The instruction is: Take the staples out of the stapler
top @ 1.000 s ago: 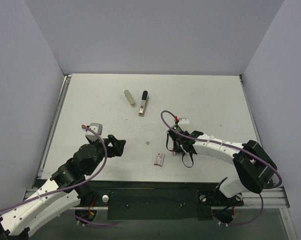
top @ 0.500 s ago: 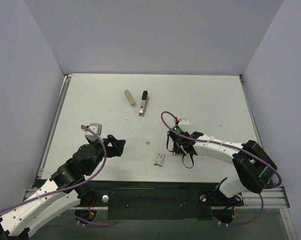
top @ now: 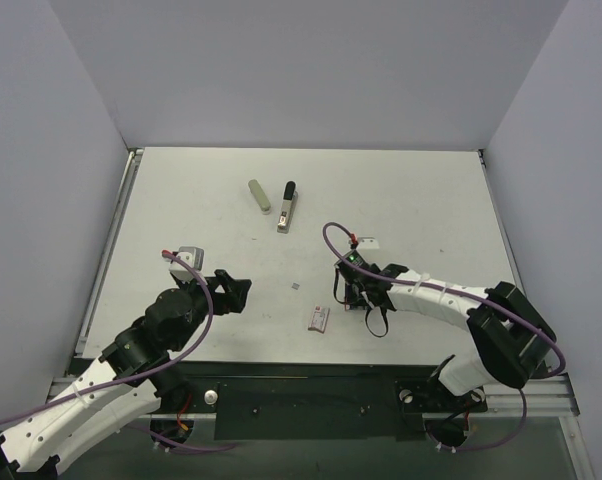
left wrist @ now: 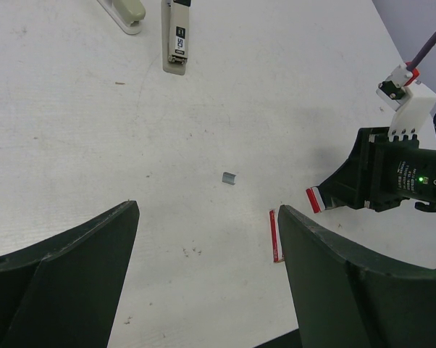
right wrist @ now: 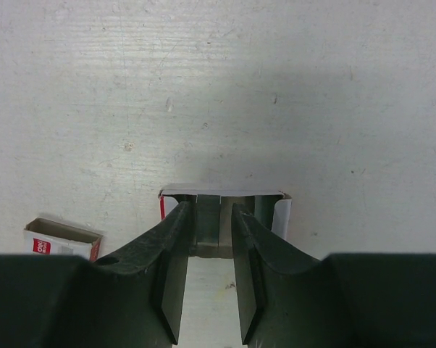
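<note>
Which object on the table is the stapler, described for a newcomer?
On the white table, look at the far half, left of centre, where two slim bars lie close together. The stapler is the right one: black top arm over silvery metal, unlike the plain olive-grey bar.

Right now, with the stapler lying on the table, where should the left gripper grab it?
Grip the stapler across its narrow width near mid-length, coming straight down from above. It lies flat with both long sides exposed, and the olive-grey bar to its left lies apart, so the open left gripper probably has finger room.
</note>
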{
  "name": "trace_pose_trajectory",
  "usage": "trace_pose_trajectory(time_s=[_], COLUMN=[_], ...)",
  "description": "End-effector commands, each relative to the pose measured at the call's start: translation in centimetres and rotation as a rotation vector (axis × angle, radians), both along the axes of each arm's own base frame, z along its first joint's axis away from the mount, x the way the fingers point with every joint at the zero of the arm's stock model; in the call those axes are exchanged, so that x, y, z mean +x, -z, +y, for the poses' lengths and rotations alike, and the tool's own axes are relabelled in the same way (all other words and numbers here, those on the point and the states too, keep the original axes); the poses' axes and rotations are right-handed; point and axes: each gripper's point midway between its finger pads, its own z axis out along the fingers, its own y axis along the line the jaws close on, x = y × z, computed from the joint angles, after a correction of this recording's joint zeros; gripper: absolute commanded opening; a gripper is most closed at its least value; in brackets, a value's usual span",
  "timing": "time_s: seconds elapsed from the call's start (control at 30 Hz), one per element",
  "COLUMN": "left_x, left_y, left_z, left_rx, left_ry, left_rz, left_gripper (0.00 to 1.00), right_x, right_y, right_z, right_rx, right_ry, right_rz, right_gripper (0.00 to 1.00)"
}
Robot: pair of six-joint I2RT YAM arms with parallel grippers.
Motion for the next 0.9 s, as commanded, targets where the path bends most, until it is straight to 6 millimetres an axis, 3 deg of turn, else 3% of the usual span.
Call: trace_pose_trajectory(time_s=[0.0,0.3,0.5,0.87], left_x=[0.3,0.3,0.3,0.2], left_y=[-1.8,-1.8,-1.9,-1.6], left_z=[-0.2,-0.3,-0.3,-0.1], left_rx=[-0.029,-0.03,-0.031,-0.027], left_ry=[0.001,0.005,0.002,-0.001], left_rz=[-0.05,-0.048,-0.051,-0.048], left_gripper=[0.88,0.88,0.88,0.88], right_x=[0.1,0.4,1.2,2.4], right_y=[-1.5,-2.8,-2.8,-1.7], right_z=[-0.3,-1.0,-0.4,-0.4], right_rx=[0.017,0.015,0.009,-0.019], right_ry=[0.01,0.036,0.039,0.058], right_rz=[-0.045,-0.084,-0.088,-0.099], right_gripper=[0.26,0.23,0.0,0.0])
